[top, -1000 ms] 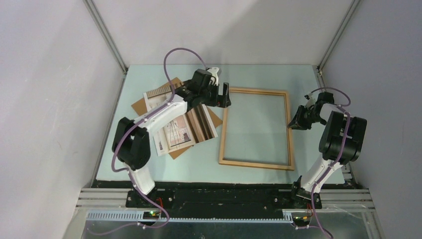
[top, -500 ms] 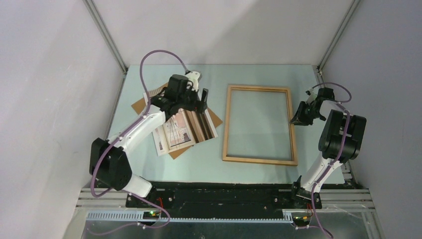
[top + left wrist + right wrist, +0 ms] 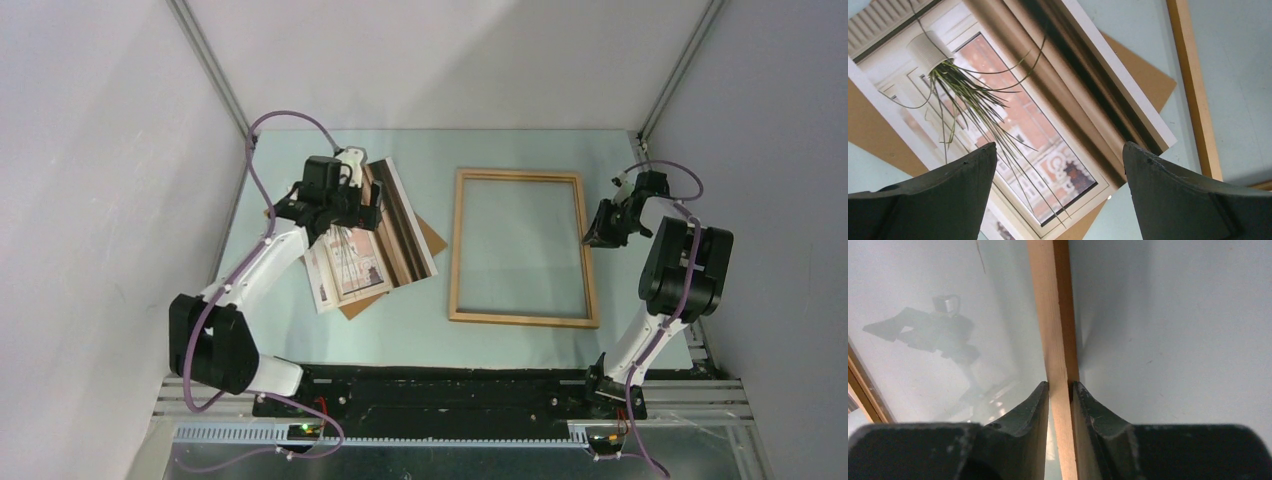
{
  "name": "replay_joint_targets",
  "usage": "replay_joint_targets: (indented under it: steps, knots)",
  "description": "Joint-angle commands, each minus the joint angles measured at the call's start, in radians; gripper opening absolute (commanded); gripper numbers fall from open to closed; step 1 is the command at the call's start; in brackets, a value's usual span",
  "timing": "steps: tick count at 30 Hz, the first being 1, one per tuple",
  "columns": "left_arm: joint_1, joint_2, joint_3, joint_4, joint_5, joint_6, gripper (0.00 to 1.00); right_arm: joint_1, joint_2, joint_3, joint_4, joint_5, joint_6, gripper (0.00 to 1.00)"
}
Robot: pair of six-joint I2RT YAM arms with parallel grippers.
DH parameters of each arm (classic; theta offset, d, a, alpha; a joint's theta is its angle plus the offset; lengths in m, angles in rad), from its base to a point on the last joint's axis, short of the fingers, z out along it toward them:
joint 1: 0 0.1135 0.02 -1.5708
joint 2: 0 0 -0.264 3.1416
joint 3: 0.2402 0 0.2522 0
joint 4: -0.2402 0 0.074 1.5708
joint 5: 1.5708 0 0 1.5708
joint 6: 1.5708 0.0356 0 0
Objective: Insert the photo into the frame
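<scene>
Photo (image 3: 368, 262) lies on board (image 3: 432, 238), left of frame (image 3: 520, 319).

Most of the brown backing board (image 3: 1143, 80) out of sight beneath the photo (image 3: 1023, 110)

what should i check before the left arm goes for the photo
1. left gripper open: ok
2. left gripper above the photo: ok
3. photo face up on the board, apart from the frame: ok
4. right gripper shut on the frame's right rail: ok
5. frame holds no print: ok
6. photo edge raised enough to pinch: cannot tell
</scene>
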Motion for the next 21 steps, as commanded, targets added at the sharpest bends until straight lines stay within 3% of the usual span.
replay_joint_targets:
  steps: [1,10,21]
  knots:
    - [0.028,-0.056,-0.01,0.007,0.011,0.031,1.0,0.01,0.003,0.044,0.011,0.0,-0.01,0.3]
    - [0.031,-0.037,0.006,0.009,0.016,0.029,1.0,0.033,-0.035,0.044,0.031,0.013,-0.013,0.51]
    - [0.034,0.002,0.038,0.01,0.013,0.013,1.0,0.157,-0.089,0.117,0.054,0.084,-0.038,0.67]
